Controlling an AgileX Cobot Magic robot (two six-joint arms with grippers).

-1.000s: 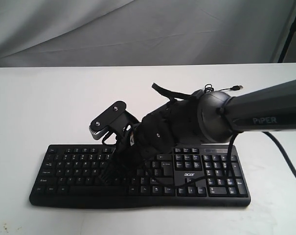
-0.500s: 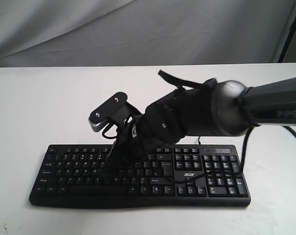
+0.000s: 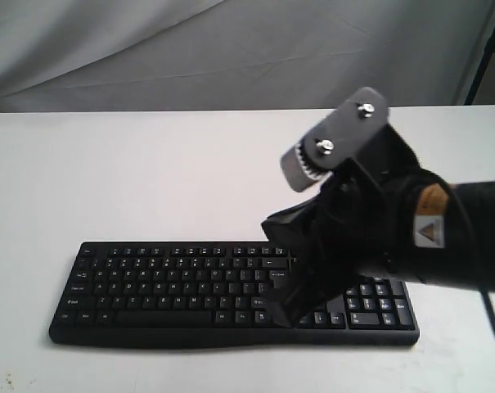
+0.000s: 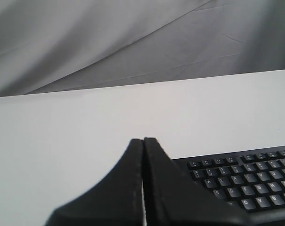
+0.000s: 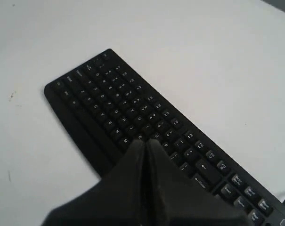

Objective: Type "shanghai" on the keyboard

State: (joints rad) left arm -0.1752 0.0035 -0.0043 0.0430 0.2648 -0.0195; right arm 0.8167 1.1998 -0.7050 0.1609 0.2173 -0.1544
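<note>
The black keyboard (image 3: 173, 286) lies flat near the front of the white table, with its white-lettered keys facing up. My right gripper (image 3: 284, 313) is shut with nothing in it and hangs above the keyboard's right part. The arm behind it hides the number pad's left side and the logo. In the right wrist view the closed right gripper (image 5: 146, 141) points down over the letter keys of the keyboard (image 5: 118, 106) without touching them. The left gripper (image 4: 143, 140) is shut and empty, well above the table, off to the left of the keyboard's left end. It is out of the exterior view.
The white table (image 3: 149, 164) runs back to a grey cloth backdrop (image 3: 231, 49). A dark stand (image 3: 486, 49) rises at the far right. My right arm's bulky wrist and camera bracket (image 3: 337, 139) fill the right foreground.
My right gripper has lifted off the middle letter keys and swung right and up, closer to the exterior camera. The keyboard has not shifted.
</note>
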